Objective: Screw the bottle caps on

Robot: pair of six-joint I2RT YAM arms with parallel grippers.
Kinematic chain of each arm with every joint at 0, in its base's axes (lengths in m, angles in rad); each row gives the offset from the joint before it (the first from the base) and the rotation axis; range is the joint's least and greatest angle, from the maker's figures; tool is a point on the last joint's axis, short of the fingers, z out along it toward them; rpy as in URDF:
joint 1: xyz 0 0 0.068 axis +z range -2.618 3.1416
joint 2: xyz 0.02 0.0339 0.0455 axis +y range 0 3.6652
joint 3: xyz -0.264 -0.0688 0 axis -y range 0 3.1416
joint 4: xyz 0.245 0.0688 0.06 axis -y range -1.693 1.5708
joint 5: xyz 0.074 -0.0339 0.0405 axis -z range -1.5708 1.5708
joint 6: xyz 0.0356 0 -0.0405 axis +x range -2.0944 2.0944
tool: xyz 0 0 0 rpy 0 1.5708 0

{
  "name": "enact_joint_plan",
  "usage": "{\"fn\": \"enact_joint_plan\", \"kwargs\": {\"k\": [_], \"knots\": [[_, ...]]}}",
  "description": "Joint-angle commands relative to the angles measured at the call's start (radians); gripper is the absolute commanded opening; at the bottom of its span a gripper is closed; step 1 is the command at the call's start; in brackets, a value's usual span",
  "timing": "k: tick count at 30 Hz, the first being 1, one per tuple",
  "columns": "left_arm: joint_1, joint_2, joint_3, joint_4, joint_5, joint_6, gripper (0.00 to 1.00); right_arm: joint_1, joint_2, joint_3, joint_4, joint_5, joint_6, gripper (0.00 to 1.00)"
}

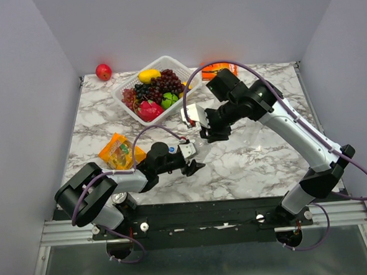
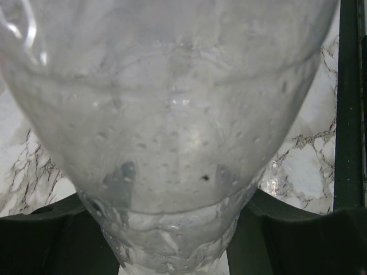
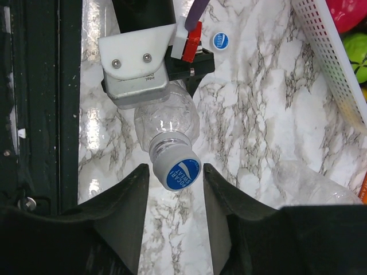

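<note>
The left gripper (image 1: pixel 191 156) is clamped on the ribbed body of a clear bottle (image 3: pixel 166 117). It holds it off the marble table (image 1: pixel 253 161), just right of the near-left middle, with the neck pointing toward the right arm. The left wrist view is filled by the bottle's wet wall between the two fingers.

A blue cap (image 3: pixel 176 167) sits on that neck. The right gripper (image 3: pixel 175 171) brackets it, jaws part-way open with one finger close on either side. They do not yet pinch the cap.

A second, loose blue cap (image 3: pixel 220 40) lies flat on the marble beside the left wrist. Another clear bottle (image 3: pixel 304 183) lies on the table near the right gripper.

At the far left-centre a white mesh basket (image 1: pixel 129 82) holds dark grapes (image 1: pixel 161 86), a yellow fruit (image 1: pixel 149 75), a green fruit (image 1: pixel 169 101) and a red-pink one (image 1: pixel 149 109). An orange snack packet (image 1: pixel 118 151) lies near left.
</note>
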Motion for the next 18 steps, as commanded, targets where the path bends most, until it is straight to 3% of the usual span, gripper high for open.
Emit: {"fn": "enact_joint_plan", "kwargs": {"k": [1, 18], "knots": [[-0.003, -0.021, -0.016, 0.033, -0.018, -0.048, 0.00, 0.020, -0.014, 0.002, -0.182, -0.002, 0.032, 0.48], [0.000, -0.030, -0.024, 0.075, -0.051, -0.129, 0.00, 0.049, -0.041, -0.043, -0.181, 0.078, 0.093, 0.35]]}}
